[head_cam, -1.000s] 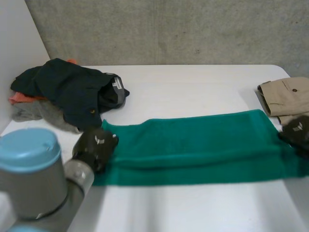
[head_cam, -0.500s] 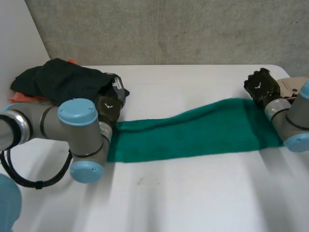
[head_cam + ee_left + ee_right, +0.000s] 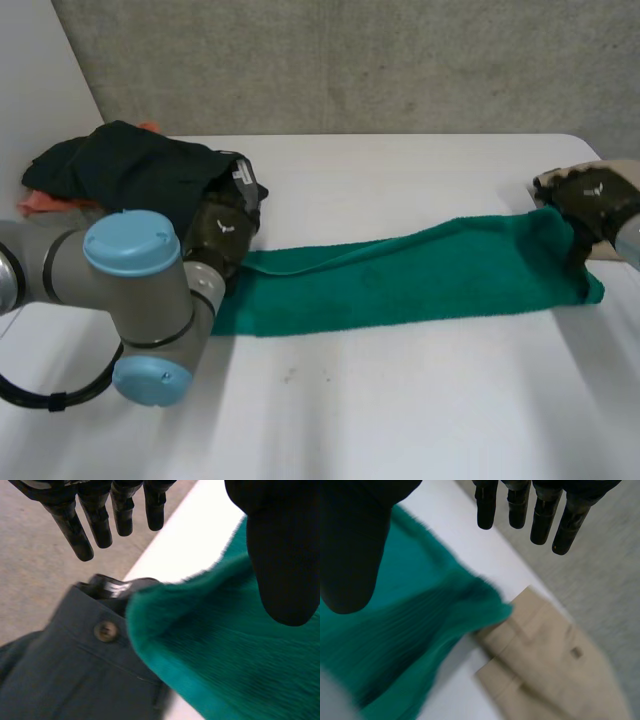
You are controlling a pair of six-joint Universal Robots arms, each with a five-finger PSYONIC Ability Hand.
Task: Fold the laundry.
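As the green towel [image 3: 420, 275] lies on the white bench [image 3: 400, 420] as a long band, doubled along its length, I judge that the step in hand is to settle this long fold and prepare the next one, end to end. The left hand [image 3: 222, 232] is at the towel's left end, close to the heap of dark clothes [image 3: 130, 170]. In its wrist view the fingers [image 3: 100, 525] are straight and spread above the towel's corner, and they grasp nothing. The right hand [image 3: 592, 200] is at the right end, beside the folded beige garment [image 3: 555, 670]. Its fingers [image 3: 540, 520] are straight too, so it is released as well.

To do the step well, the band should be made even first, because its far edge runs wavy and the right end sits farther back than the left. Each hand should then pinch both layers together at a corner; otherwise the upper layer may slip. The left corner seems to lie against the dark clothes near a button [image 3: 105, 630], so that hand must take the towel only.
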